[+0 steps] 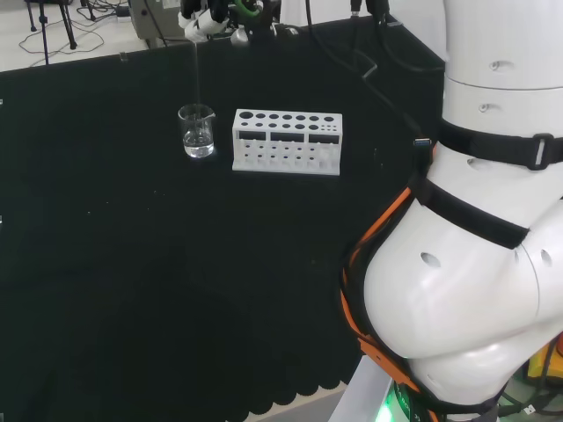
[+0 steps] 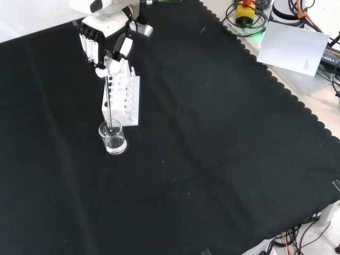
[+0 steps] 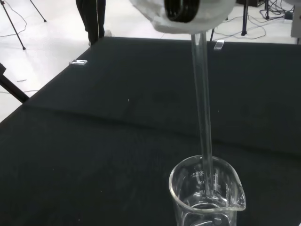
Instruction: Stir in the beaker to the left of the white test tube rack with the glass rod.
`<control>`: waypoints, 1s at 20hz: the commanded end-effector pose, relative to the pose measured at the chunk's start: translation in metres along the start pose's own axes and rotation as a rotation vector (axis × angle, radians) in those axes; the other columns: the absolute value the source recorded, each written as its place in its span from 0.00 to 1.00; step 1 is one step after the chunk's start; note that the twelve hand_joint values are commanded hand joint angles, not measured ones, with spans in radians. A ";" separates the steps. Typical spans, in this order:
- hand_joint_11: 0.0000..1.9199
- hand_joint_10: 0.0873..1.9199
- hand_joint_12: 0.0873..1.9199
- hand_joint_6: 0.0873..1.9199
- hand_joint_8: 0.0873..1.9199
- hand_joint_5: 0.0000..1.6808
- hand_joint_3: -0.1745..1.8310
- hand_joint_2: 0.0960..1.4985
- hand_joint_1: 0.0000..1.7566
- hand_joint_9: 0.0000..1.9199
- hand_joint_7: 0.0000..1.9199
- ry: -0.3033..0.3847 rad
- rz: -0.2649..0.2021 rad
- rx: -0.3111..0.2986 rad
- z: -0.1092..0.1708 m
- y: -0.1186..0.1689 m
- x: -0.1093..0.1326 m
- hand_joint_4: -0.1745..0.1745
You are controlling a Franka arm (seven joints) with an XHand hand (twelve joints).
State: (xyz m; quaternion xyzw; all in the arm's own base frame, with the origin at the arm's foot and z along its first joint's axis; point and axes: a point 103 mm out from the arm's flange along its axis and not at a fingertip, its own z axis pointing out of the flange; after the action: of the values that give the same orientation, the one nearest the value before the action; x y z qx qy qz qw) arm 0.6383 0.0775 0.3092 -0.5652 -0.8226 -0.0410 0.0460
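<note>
A small clear glass beaker (image 1: 197, 132) (image 2: 113, 137) (image 3: 207, 197) with a little clear liquid stands on the black cloth, just left of the white test tube rack (image 1: 287, 141) in the head view. In the front view the rack (image 2: 123, 99) stands behind the beaker. The hand (image 2: 106, 40) (image 1: 211, 22) hangs above the beaker, its fingers curled round the top of a thin glass rod (image 2: 109, 103) (image 3: 202, 117) (image 1: 196, 75). The rod runs almost straight down, and its lower end is inside the beaker.
The arm's big white links (image 1: 475, 220) take up the right of the head view. Cables and a white sheet of paper (image 2: 295, 48) lie beyond the cloth's scalloped edge at the front view's top right. Bare black cloth (image 2: 212, 159) spreads around beaker and rack.
</note>
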 end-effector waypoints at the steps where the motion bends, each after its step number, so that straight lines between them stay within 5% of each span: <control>1: 0.77 0.27 0.46 0.06 0.47 0.75 0.12 0.64 0.74 0.90 0.63 0.010 -0.005 0.014 0.011 0.007 -0.006 0.00; 20: 0.77 0.27 0.46 0.05 0.47 0.76 0.11 0.65 0.74 0.90 0.63 0.025 0.010 0.050 0.029 0.014 -0.025 0.00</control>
State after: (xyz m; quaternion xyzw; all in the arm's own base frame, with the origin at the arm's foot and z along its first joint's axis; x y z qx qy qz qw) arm 0.6629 0.0683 0.2786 -0.5648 -0.8219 -0.0260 0.0692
